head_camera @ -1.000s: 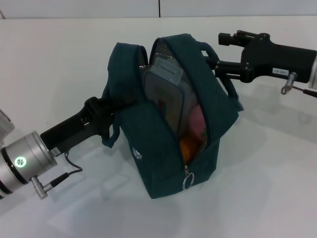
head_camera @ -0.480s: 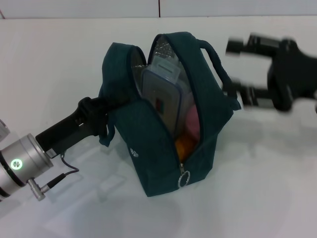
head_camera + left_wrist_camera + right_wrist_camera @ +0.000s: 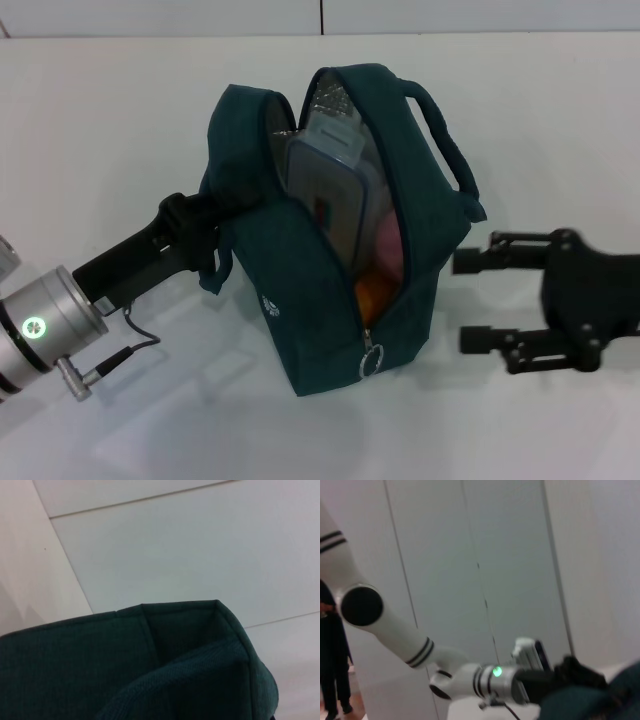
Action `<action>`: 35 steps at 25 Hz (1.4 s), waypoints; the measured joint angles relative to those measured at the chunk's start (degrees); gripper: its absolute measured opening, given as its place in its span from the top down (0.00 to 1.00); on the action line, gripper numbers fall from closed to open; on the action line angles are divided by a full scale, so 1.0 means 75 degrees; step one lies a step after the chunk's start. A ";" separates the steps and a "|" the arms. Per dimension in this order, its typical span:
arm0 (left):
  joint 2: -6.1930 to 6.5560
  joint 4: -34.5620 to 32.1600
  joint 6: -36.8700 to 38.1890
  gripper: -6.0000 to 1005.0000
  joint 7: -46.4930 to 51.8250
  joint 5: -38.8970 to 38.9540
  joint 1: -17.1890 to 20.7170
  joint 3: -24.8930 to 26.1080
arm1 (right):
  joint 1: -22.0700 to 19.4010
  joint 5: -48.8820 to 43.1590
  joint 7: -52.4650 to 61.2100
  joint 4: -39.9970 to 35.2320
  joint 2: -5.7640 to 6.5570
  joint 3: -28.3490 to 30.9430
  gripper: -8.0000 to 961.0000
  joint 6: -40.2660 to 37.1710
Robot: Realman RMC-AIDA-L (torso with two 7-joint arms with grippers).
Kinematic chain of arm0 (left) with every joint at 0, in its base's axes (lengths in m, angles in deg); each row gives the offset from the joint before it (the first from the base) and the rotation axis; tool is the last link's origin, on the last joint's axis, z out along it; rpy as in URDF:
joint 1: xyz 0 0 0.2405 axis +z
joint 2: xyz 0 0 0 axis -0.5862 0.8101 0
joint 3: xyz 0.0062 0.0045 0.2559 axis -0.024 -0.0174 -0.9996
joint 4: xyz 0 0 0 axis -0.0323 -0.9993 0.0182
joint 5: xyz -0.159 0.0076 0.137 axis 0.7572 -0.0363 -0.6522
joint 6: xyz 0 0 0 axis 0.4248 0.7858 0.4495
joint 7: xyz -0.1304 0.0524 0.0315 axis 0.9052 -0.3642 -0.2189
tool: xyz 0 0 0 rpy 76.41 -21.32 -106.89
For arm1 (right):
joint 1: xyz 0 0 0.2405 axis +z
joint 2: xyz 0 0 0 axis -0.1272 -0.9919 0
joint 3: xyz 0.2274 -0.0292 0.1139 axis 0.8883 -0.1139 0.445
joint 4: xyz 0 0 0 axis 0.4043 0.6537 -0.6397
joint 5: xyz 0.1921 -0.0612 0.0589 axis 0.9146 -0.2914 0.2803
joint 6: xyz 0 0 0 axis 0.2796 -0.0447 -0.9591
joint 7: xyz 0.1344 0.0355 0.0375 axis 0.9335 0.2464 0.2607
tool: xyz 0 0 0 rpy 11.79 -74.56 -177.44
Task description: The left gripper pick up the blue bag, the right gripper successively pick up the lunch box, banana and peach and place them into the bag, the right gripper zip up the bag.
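Currently the blue bag (image 3: 330,250) is standing upright mid-worktop (image 3: 120,110), mouth gaping toward the near side, zip undone. Left gripper (image 3: 205,225) is gripping the bag's left side, fingers closed on fabric or strap; exact hold is hidden behind the bag. Lunch box (image 3: 335,185) is sitting upright inside, with something pink below it, likely the peach (image 3: 388,240), and an orange-yellow item beneath, possibly the banana (image 3: 372,295); identity uncertain. Zipper pull (image 3: 371,358) is hanging low on the near seam.

Right gripper (image 3: 480,300) is hovering just right of the bag's base, fingers spread wide, holding nothing, well short of the pull.

Judgement: packing looks complete, zipping is pending.

Risks:
- pull ring is small and dangling; wide fingers could be missing it or pinching fabric instead
- lunch box is bulging the opening, so the slider may be jamming partway
- dragging the zip could be tipping or tugging the bag if the left hold is slack
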 joint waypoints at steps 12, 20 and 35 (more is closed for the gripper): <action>0.0005 0.0000 -0.0025 0.93 0.0050 0.0000 -0.0040 0.0010 | 0.0529 -0.0963 -0.0263 0.1055 -0.0275 -0.0929 0.25 0.0941; 0.0003 0.0000 -0.0025 0.93 0.0040 -0.0001 -0.0049 0.0010 | 0.0543 -0.1049 -0.0357 0.1374 -0.0357 -0.1062 0.25 0.1915; 0.0002 0.0001 -0.0024 0.92 0.0006 -0.0032 -0.0125 -0.0028 | 0.0861 0.0495 -0.0482 0.1455 -0.0387 -0.2929 0.25 0.3180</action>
